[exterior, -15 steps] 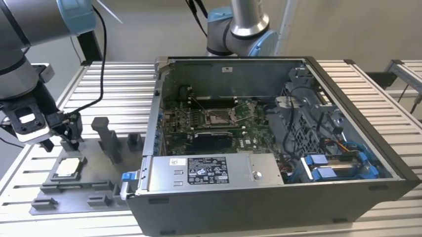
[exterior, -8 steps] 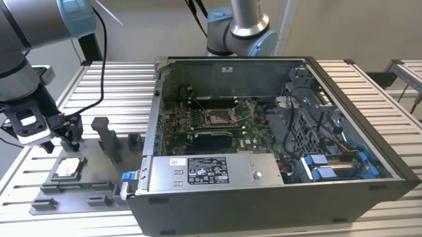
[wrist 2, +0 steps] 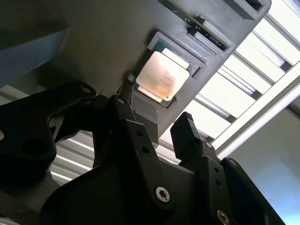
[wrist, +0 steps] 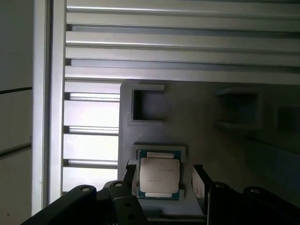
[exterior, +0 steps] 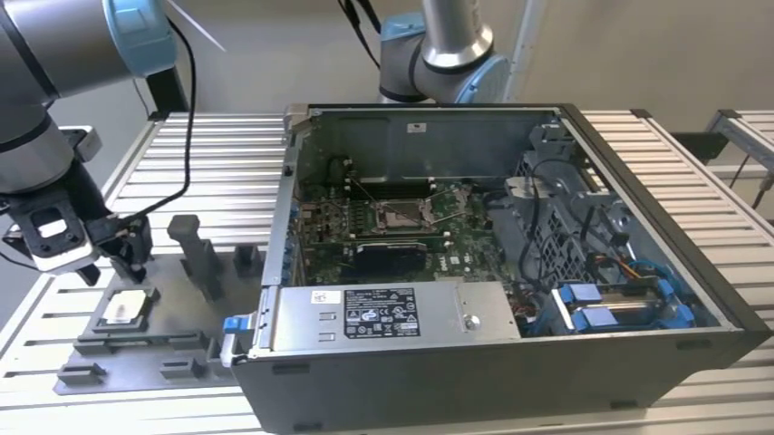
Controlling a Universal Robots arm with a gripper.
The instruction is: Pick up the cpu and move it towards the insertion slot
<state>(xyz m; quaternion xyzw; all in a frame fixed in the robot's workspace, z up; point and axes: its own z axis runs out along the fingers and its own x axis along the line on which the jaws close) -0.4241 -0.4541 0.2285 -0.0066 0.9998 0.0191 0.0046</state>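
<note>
Hand point(exterior: 111, 269): open wide and holding nothing. It is low over the fixture plate, at the exterior view's left.
Fingers point(wrist: 200, 185): dark, one on each side of the cpu in both wrist views. Neither one touches it.
Cpu point(wrist: 159, 176): lies flat with its pale top up, seated in a shallow square nest, between the spread fingers of the hand point(wrist: 164, 177). In the second wrist view the cpu point(wrist 2: 163, 76) sits just beyond the fingertips. In the exterior view the cpu point(exterior: 125, 310) is just below the hand.
Fixture plate point(exterior: 181, 349): grey, carries the nest, several blocks and upright posts. An empty square pocket point(wrist: 146, 105) lies beyond the cpu.
Tabletop point(exterior: 217, 154): ribbed aluminium slats under the plate and the case.
Computer case point(exterior: 508, 381): open on top, just beside the plate toward the exterior view's right. A silver box point(exterior: 466, 313) with a white label sits at its near edge.
Insertion slot point(exterior: 400, 215): metal-framed square on the green board point(exterior: 466, 240) deep inside the case, well apart from the cpu.
Arm joint point(exterior: 436, 50): grey and blue, behind the case.
</note>
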